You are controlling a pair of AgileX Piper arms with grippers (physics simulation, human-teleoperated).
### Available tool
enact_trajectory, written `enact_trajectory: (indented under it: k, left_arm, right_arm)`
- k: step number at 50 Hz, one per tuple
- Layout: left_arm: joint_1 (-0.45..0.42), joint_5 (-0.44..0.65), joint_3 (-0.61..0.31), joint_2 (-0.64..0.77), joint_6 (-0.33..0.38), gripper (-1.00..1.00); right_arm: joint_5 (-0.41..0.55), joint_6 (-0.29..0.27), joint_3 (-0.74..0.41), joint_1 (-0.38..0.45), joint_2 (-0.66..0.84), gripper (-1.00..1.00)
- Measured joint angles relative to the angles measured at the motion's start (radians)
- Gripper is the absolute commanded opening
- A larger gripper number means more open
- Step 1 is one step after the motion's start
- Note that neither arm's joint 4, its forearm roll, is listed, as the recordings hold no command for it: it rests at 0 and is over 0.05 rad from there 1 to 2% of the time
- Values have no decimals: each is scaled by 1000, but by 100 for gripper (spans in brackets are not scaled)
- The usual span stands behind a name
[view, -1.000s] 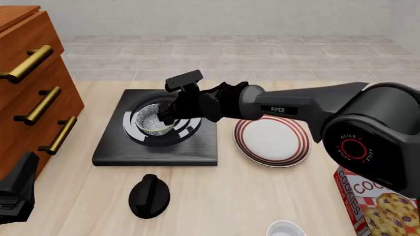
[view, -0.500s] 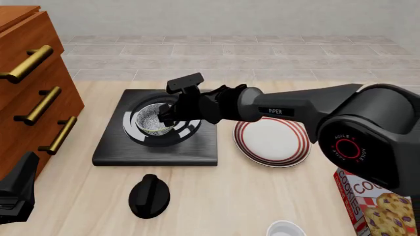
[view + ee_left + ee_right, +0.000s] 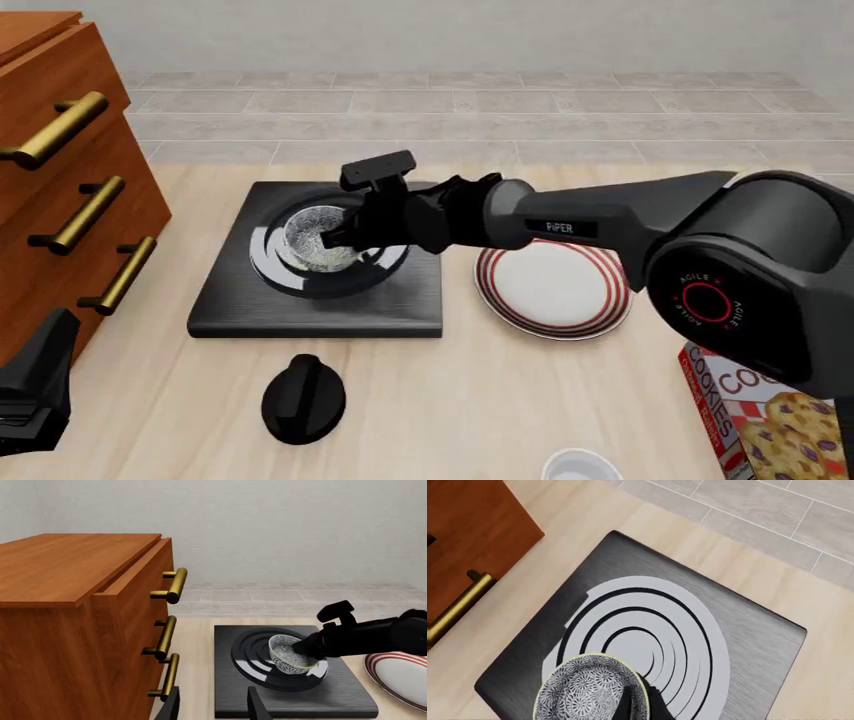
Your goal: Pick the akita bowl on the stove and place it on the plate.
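Note:
The akita bowl [image 3: 318,240] hangs tilted just over the burner rings of the stove [image 3: 320,305], its speckled inside turned toward the front. My right gripper [image 3: 351,237] is shut on the bowl's right rim. In the right wrist view one dark finger [image 3: 642,702] runs down inside the bowl [image 3: 584,692] above the rings [image 3: 647,630]. The red-striped plate [image 3: 554,288] lies on the table just right of the stove. My left gripper [image 3: 212,706] stays open and empty near the front left, its view facing the stove [image 3: 293,700] and the bowl [image 3: 288,655].
A wooden drawer cabinet [image 3: 67,170] with brass handles stands along the left. A black knob [image 3: 303,398] lies in front of the stove. A cookie box [image 3: 774,420] and a plain white bowl [image 3: 581,466] sit at the front right.
The bowl has tipped from sitting upright on the burner to a tilted, slightly raised pose in the right gripper. The left arm has not moved.

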Motion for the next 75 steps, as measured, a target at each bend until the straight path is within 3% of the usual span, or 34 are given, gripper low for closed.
enact_trajectory:
  k: [39, 75]
  left_arm:
    - [0, 0, 0, 0, 0, 100]
    - [0, 0, 0, 0, 0, 100]
  right_arm:
    - [20, -62, 122, -56, -166, -100]
    - [-6, -88, 271, -118, -339, -100]
